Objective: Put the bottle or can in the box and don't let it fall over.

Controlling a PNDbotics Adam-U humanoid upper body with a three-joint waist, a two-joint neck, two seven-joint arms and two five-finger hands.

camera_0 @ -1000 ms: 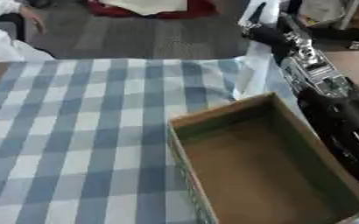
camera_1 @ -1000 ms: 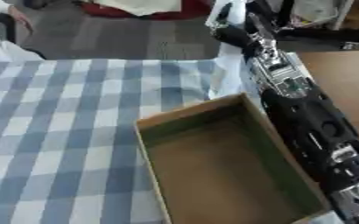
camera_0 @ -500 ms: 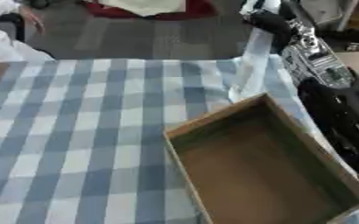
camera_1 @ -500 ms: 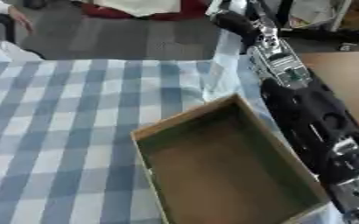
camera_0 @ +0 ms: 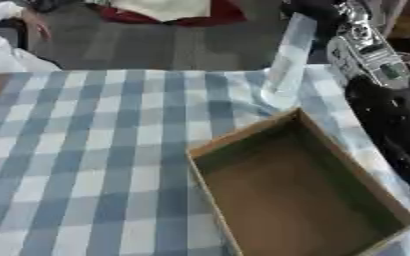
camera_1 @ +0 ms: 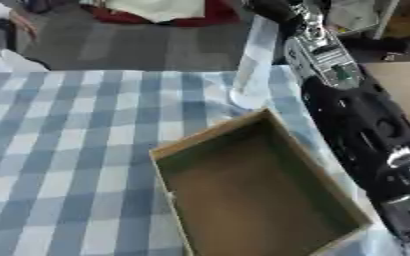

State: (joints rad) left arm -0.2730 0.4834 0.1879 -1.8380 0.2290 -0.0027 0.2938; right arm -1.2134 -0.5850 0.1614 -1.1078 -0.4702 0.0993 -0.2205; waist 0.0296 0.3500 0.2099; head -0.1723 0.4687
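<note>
Blue-and-white checked tablecloth [camera_0: 86, 150] covers the table on the left, bare cloth all the way across to the box. Open brown cardboard box [camera_0: 296, 192] sits right of centre, skewed to the checks, nothing in it, mouth up ready to take the bottle. Tall clear plastic bottle [camera_1: 254, 60] stands just past the box's far corner, near the table's far edge, tilted, its base on or just off the cloth, can't tell which. The right hand [camera_1: 274, 9] is at the bottle's top, closed around it by the look, probably holding high so the base can go into the box first. Black right arm runs close along the box's right wall, little room there. Left hand not visible.
</note>
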